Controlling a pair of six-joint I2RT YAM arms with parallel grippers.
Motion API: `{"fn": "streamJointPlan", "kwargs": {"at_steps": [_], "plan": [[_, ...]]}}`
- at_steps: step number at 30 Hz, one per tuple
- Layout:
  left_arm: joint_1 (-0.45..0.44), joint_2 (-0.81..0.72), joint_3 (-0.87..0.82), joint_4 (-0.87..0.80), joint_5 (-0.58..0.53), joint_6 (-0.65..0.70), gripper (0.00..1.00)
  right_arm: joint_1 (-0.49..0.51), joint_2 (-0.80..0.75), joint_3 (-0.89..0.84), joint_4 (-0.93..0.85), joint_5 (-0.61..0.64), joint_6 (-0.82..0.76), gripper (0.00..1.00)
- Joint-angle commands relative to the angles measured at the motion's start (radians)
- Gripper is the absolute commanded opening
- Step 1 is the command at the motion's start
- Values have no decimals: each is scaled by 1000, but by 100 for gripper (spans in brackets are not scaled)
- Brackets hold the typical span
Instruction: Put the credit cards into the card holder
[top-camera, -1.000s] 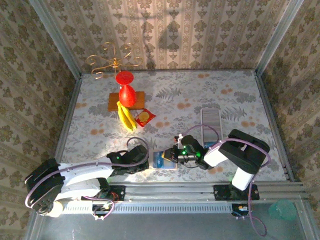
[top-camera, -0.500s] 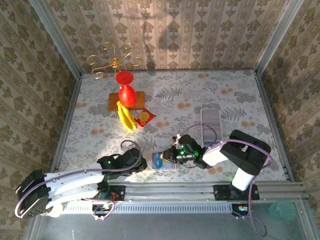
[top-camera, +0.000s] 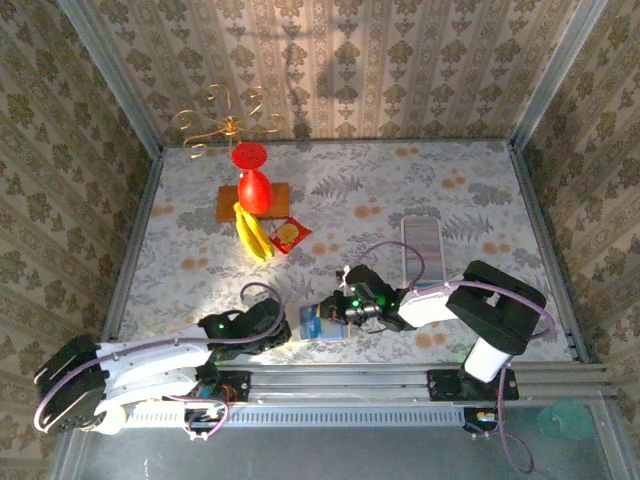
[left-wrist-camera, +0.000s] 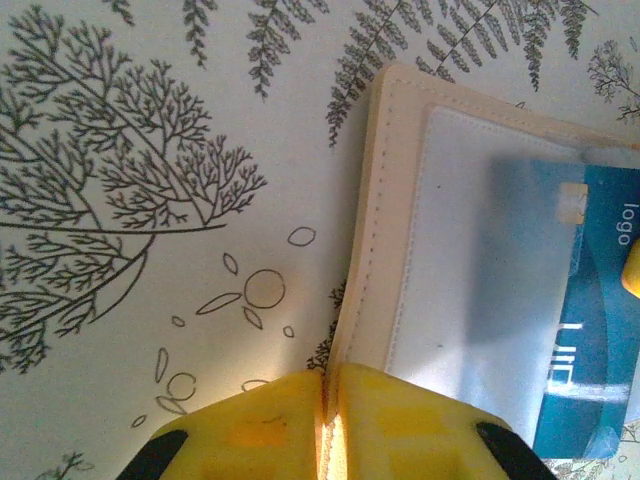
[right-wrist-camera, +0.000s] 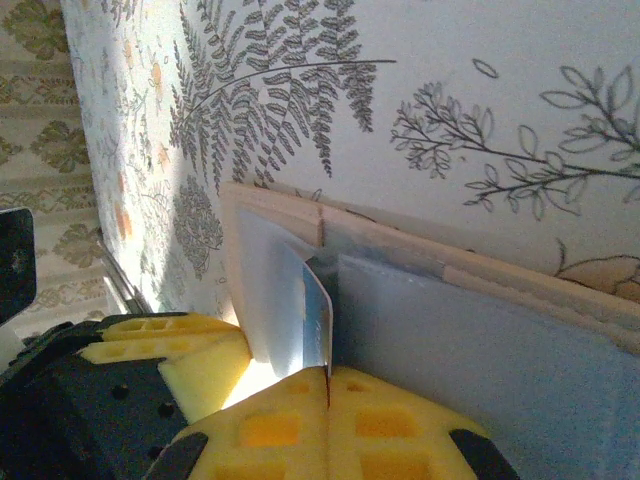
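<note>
The tan card holder (top-camera: 306, 312) lies open near the table's front edge. My left gripper (top-camera: 284, 327) sits at its left side. In the left wrist view, my yellow fingers (left-wrist-camera: 400, 420) are shut on the stitched tan edge of the card holder (left-wrist-camera: 385, 180). A blue credit card (left-wrist-camera: 590, 300) shows behind its clear pocket. My right gripper (top-camera: 342, 310) is at the holder's right side. There my right gripper (right-wrist-camera: 328, 378) is shut on a thin credit card (right-wrist-camera: 318, 300), held edge-on with its far end in the fold of the card holder (right-wrist-camera: 400, 245).
A long grey ribbed tray (top-camera: 421, 240) lies behind the right arm. Bananas (top-camera: 250, 235), a red vase (top-camera: 253, 185) on a wooden board, a snack packet (top-camera: 289, 235) and a gold wire stand (top-camera: 225, 122) sit at the back left. The metal rail (top-camera: 340, 380) runs just in front.
The left arm shifted slightly and its jaws loosened briefly, then closed again on the holder's edge. The right gripper moved slightly left with its card, further over the holder.
</note>
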Motion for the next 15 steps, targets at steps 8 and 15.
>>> {"fn": "streamJointPlan", "kwargs": {"at_steps": [8,15], "plan": [[-36,128,12,187,71,-3,9,34,-32,72,-209,60,-77,0],[-41,153,27,202,75,3,9,43,-23,93,-252,60,-99,6]]}}
